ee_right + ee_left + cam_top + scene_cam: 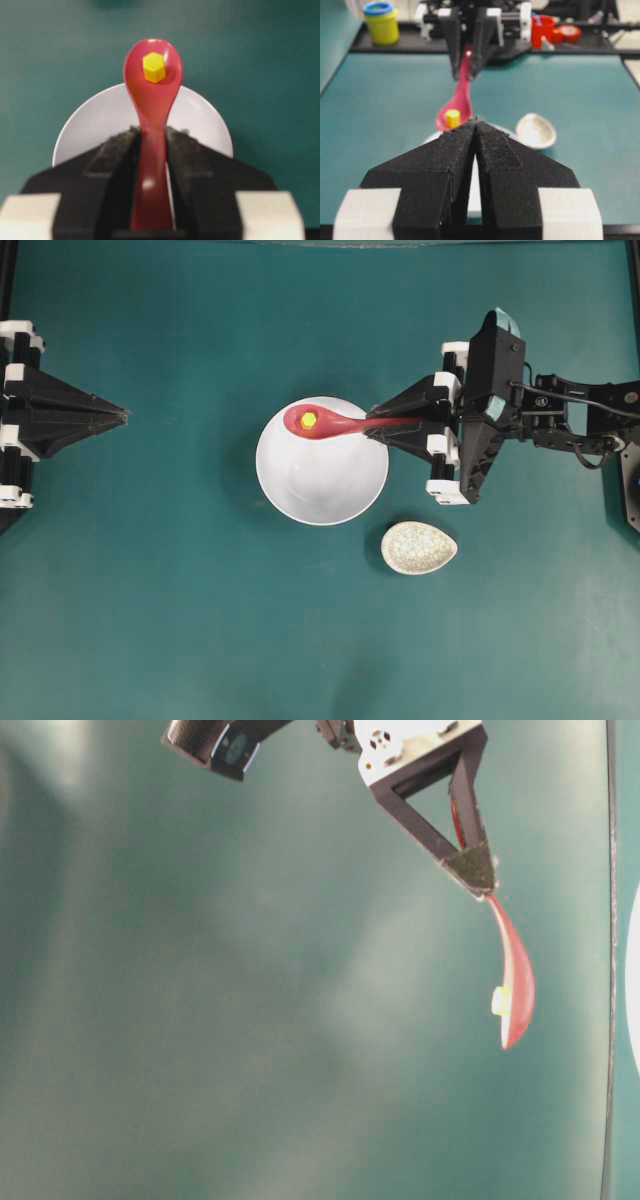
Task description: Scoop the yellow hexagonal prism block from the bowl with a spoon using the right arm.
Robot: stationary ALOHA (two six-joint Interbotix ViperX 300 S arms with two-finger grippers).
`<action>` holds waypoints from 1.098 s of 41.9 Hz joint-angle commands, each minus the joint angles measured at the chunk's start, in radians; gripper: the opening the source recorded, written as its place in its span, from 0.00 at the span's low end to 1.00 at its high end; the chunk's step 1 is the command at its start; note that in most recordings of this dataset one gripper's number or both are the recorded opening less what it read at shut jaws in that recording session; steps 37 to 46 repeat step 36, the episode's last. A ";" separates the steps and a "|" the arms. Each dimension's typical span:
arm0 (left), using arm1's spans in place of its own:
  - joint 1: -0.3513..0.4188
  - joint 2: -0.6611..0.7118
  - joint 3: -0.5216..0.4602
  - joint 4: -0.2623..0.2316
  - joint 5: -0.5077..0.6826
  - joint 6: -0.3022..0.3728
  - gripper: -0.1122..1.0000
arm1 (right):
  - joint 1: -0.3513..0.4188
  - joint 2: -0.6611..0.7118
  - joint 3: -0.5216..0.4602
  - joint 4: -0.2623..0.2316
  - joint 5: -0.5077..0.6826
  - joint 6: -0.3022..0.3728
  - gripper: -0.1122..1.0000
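Note:
The red-pink spoon [345, 424] is held by its handle in my right gripper [375, 423], which is shut on it. Its scoop hangs level above the far-left rim of the white bowl [320, 480]. The yellow hexagonal prism block [309, 421] sits in the scoop. The right wrist view shows the block [153, 67] in the spoon [152, 100], raised over the bowl [100, 125], with the handle between the right gripper's [151, 132] pads. My left gripper [125, 415] rests shut at the far left, well away from the bowl; its view shows its tips [476, 122] together.
A speckled beige spoon rest [418, 547] lies just below and right of the bowl. Beyond the mat's far edge in the left wrist view stand a yellow tub with a blue lid [381, 22] and red items [550, 30].

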 commanded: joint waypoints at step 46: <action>0.002 0.008 -0.014 0.003 0.032 -0.002 0.10 | 0.031 -0.144 0.084 -0.003 -0.006 -0.003 0.31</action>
